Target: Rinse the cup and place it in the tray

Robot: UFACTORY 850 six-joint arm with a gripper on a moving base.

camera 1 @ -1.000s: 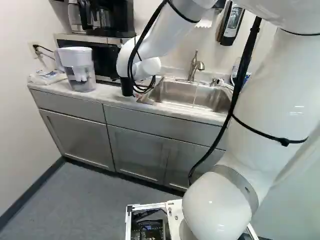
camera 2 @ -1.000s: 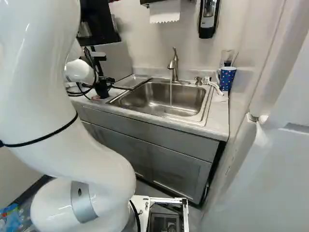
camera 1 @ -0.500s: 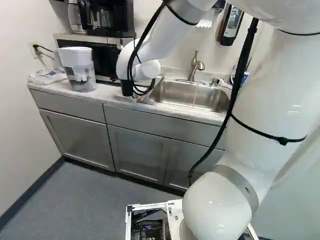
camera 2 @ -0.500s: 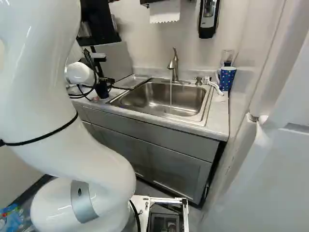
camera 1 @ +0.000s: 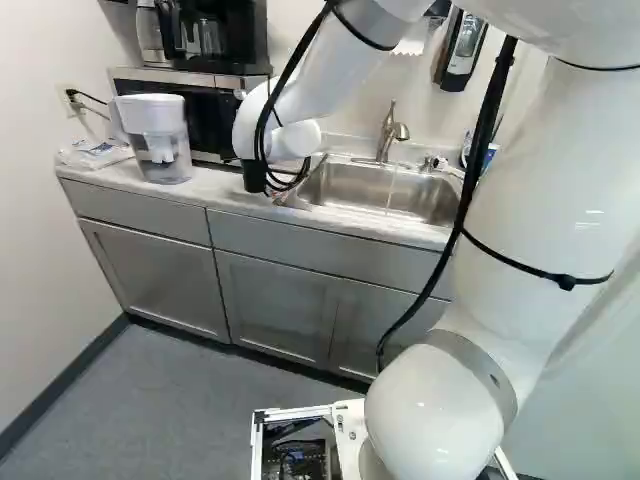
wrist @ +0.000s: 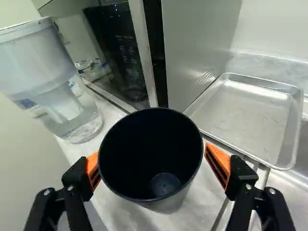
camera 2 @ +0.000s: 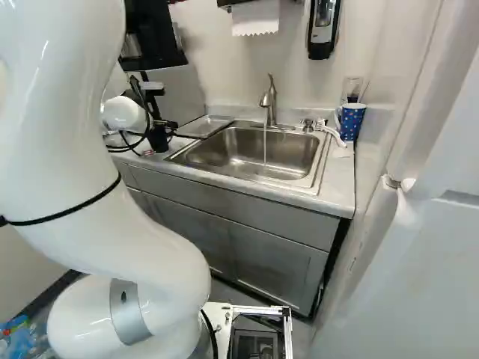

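Note:
In the right base view my gripper (camera 2: 160, 124) is low over the counter, left of the sink. The wrist view shows the gripper (wrist: 152, 159) with its fingers wide apart, one on each side of a black cup (wrist: 168, 206). The cup's mouth faces the camera, and its rim hides part of one orange pad; no firm squeeze shows. Its dark body appears in the left base view too, below the wrist. A shallow metal tray (wrist: 248, 118) lies beside the cup, at the sink's edge. Water runs from the faucet (camera 2: 270, 101) into the sink (camera 2: 247, 153).
A water pitcher (camera 1: 155, 140) and a microwave (wrist: 118, 57) stand on the counter (camera 1: 215, 190) close to the gripper. A blue dotted mug (camera 2: 351, 121) and a white brush (camera 2: 330, 133) are right of the sink. A soap dispenser (camera 2: 324, 28) hangs on the wall.
My arm has shifted slightly since a second ago and has held nearly still over the last half second. The base and the counter things have not moved.

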